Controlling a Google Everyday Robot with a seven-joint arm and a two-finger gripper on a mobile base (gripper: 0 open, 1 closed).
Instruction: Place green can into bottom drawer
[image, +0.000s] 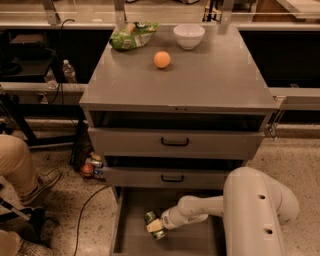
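Observation:
The bottom drawer (131, 239) of the grey cabinet is pulled out, showing its flat grey floor. My gripper (157, 227) reaches in from the right, low over the drawer's left half. It is opening at the green can (151, 220), which lies tilted just above or on the drawer floor. The white arm (250, 210) fills the lower right and hides the drawer's right side.
The cabinet top (210, 75) holds an orange ball (162, 59), a white bowl (189, 36) and a crinkled green snack bag (131, 35). Two upper drawers (175, 142) with black handles stand slightly open. A person's leg (20, 165) and cans (90, 166) are at the left on the floor.

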